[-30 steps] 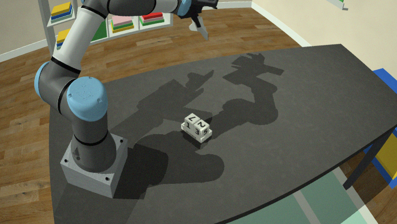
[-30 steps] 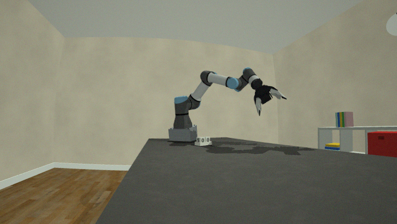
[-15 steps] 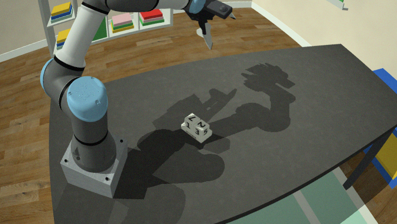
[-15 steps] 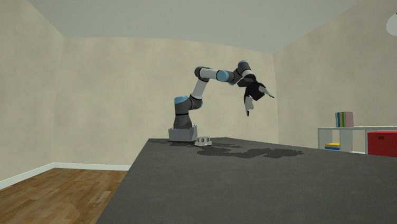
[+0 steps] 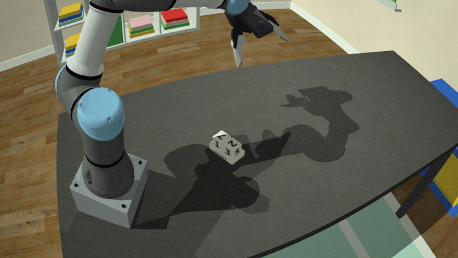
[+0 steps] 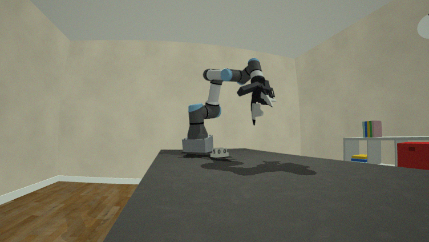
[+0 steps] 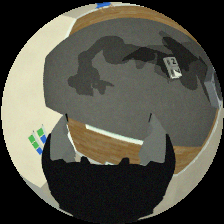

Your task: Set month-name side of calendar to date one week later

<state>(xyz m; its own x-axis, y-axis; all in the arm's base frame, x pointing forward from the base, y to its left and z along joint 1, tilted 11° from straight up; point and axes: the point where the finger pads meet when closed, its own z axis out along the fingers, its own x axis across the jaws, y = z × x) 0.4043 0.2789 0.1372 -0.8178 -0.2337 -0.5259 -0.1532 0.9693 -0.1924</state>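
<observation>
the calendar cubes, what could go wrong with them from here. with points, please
The two cubes [image 5: 227, 144] [image 7: 172, 67] sit close side by side in the tray [image 5: 232, 160] [image 6: 219, 156], so the open gripper [image 5: 261, 51] [image 6: 263, 112] [image 7: 107, 114] might nudge the neighbour while grasping one.

The side with small lettering under it reads 1 and 3, while other digits show on top, so a wrong turn could bring up a wrong or sideways digit.

The gripper is tilted and well off to one side, so a badly aligned approach could knock the tray.

Stacked books [image 5: 140, 25] and probably a red box [image 6: 413, 155] occupy shelves.
</observation>
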